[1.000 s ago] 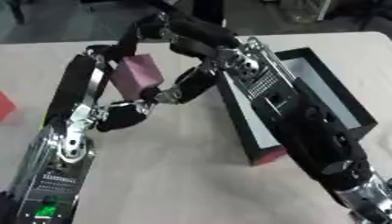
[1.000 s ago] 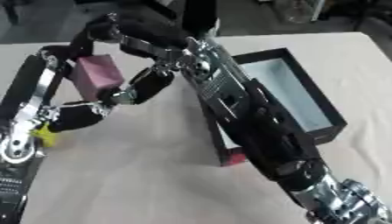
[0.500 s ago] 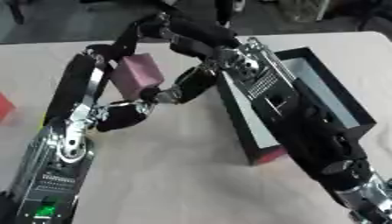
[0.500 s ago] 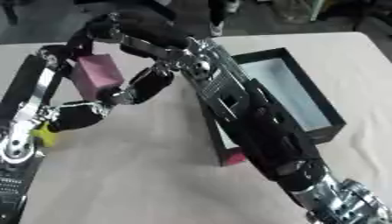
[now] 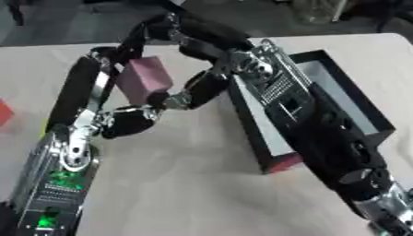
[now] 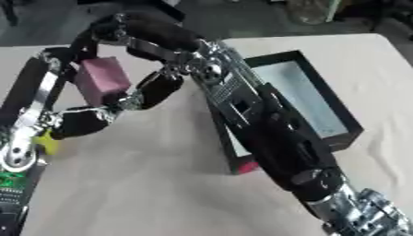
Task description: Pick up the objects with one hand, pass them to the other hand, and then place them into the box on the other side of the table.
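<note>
Pink block point(image 5: 144, 79) held above table point(image 5: 185, 184), left of box point(image 5: 367, 115); both hands meet at it. Left hand point(image 5: 129, 122) under block, fingers curled round its lower end; right hand point(image 5: 161, 27) at block's top, can't tell its finger state; box open, right side of table; red thing point(image 5: 4, 112) at left edge.

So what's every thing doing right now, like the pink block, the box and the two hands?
pink block: held up off the table, between both hands
left hand: curled against the block's left and underside
right hand: curled over the block's top
box: open, on the table's right side, nothing seen in the visible part
red thing: lying at the table's left edge
yellow thing: lying beside the left arm
</note>
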Tool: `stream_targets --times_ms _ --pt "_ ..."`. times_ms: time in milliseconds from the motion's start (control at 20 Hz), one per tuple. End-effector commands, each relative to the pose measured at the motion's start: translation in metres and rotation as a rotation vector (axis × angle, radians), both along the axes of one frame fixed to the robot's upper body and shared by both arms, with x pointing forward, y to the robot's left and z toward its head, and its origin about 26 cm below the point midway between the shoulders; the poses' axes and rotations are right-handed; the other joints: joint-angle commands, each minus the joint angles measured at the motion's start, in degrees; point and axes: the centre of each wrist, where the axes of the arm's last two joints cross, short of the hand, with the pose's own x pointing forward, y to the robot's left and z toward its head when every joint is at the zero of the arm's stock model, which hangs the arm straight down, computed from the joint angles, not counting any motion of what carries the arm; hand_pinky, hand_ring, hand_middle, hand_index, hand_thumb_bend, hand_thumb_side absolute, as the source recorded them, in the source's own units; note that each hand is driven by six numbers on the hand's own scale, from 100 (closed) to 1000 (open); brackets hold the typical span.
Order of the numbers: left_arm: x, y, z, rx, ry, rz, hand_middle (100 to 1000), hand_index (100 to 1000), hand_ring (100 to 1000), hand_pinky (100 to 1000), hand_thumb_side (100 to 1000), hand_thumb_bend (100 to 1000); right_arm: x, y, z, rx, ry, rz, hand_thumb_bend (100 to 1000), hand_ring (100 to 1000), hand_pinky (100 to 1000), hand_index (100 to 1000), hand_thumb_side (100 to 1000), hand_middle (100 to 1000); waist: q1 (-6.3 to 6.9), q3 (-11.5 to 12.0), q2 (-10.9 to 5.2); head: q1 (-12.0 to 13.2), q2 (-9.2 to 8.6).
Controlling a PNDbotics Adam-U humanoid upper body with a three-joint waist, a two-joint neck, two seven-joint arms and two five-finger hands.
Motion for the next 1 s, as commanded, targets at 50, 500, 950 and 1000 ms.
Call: stream_targets --times_ms 50,500,950,1000 --pt "-0.0053 -0.0030 0.0091 -0.007 -0.036 -0.021 345 577 427 636 100 335 -0.0017 -0.0025 0.0087 -0.001 -0.032 -0.003 399 866 812 807 100 730 0.17 0.1 -0.46 0.1 -0.55" --pt "-0.0053 -0.0031 0.0088 -0.008 -0.035 -0.020 345 577 427 635 100 335 -0.0012 -0.0023 0.0082 -0.005 -0.031 -0.002 401 868 816 808 100 764 0.17 0.1 -0.42 0.1 -0.50" --pt "-0.0055 -0.0035 0.0082 -0.009 -0.032 -0.021 345 577 427 635 100 336 -0.0012 -0.0026 0.0081 0.003 -0.025 0.000 399 869 817 811 100 767 0.14 0.1 -0.33 0.1 -0.30" --pt "-0.0056 -0.0036 0.0082 -0.009 -0.032 -0.022 345 577 427 635 100 336 -0.0016 -0.0027 0.0084 0.007 -0.024 0.001 400 869 817 812 100 767 0.14 0.1 -0.33 0.2 -0.27"
